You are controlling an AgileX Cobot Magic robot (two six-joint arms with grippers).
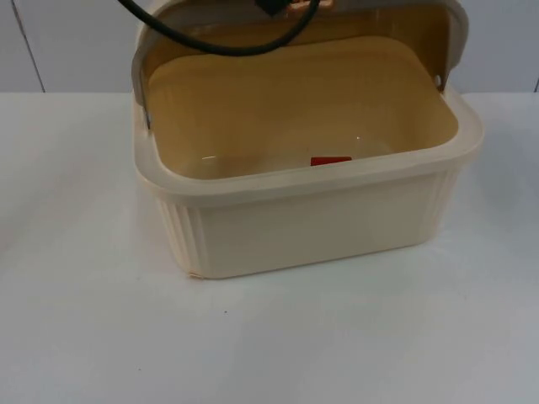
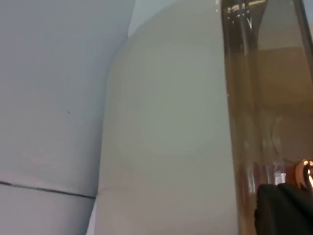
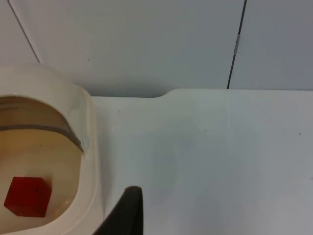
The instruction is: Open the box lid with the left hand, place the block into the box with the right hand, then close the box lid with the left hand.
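Note:
A cream ribbed box (image 1: pixel 312 223) stands in the middle of the white table with its lid (image 1: pixel 295 34) raised at the back, arching over the rear of the opening. A red block (image 1: pixel 330 161) lies on the box floor near the front wall; the right wrist view also has the red block (image 3: pixel 28 197) inside the box rim (image 3: pixel 90 147). My left gripper (image 2: pixel 286 208) is right against the lid's translucent brown edge (image 2: pixel 239 122), at the top of the lid in the top view. My right gripper (image 3: pixel 128 213) hovers over bare table just outside the box's side.
The grey partition wall (image 1: pixel 76 42) runs close behind the box. White table (image 1: pixel 269 337) stretches in front of the box and on both sides of it. A dark seam (image 3: pixel 236 44) runs down the wall.

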